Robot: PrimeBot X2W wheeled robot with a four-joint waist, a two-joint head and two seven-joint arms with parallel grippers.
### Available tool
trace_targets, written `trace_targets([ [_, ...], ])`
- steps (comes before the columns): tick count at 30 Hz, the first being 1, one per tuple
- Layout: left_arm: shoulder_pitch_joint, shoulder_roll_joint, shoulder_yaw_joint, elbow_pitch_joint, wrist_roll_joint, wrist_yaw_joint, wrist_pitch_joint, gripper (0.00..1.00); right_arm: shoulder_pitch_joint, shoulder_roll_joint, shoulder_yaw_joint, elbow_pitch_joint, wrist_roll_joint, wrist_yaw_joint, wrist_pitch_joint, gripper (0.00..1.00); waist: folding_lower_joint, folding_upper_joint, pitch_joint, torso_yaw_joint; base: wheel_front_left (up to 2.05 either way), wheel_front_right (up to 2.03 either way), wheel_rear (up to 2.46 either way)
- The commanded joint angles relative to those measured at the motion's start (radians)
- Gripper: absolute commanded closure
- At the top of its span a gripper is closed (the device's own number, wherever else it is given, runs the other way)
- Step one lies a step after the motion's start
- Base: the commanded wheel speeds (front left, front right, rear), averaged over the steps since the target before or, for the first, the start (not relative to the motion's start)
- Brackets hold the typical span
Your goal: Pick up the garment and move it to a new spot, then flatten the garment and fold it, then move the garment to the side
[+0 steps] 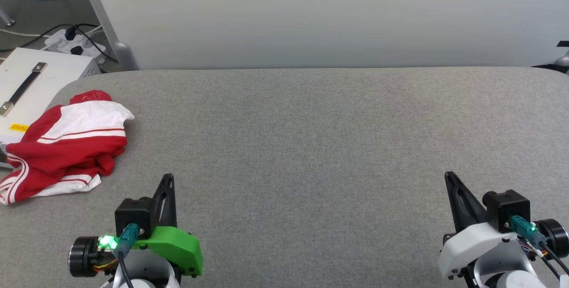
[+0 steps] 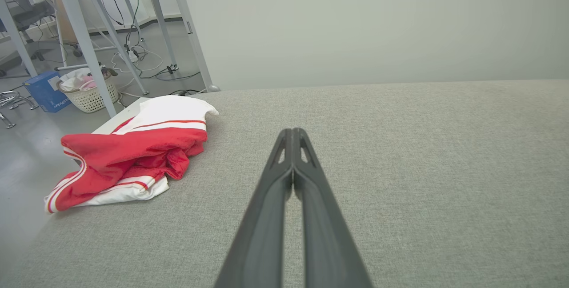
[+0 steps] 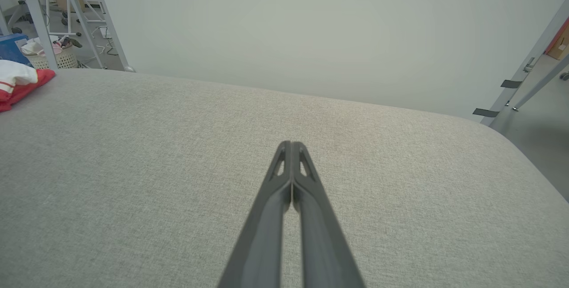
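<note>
Nothing done yet: garment is seen crumpled at mid-left of frame, on table edge. L gripper & R gripper are seen clenched, empty. Pick-up, flattening, folding, side move all left.

The left hand is wearing a bright green cover, and the right hand is wearing a white cover. Both are showing long black fingers, black boxes, teal plugs and cables.
</note>
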Motion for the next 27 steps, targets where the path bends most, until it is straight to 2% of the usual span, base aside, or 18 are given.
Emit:
trace_targets([
  [1, -0.018, -0.005, 0.0, -0.002, 0.009, 0.003, -0.001, 1.0, -0.017, -0.001, 0.0, 0.002, -0.01, -0.001, 0.003, 1.0, 0.0, 0.0, 0.0, 0.0, 0.0, 0.0, 0.0],
  [27, -0.018, -0.005, 0.0, -0.002, 0.009, 0.003, -0.001, 1.0, -0.017, -0.001, 0.0, 0.002, -0.01, -0.001, 0.003, 1.0, 0.0, 0.0, 0.0, 0.0, 0.0, 0.0, 0.0],
])
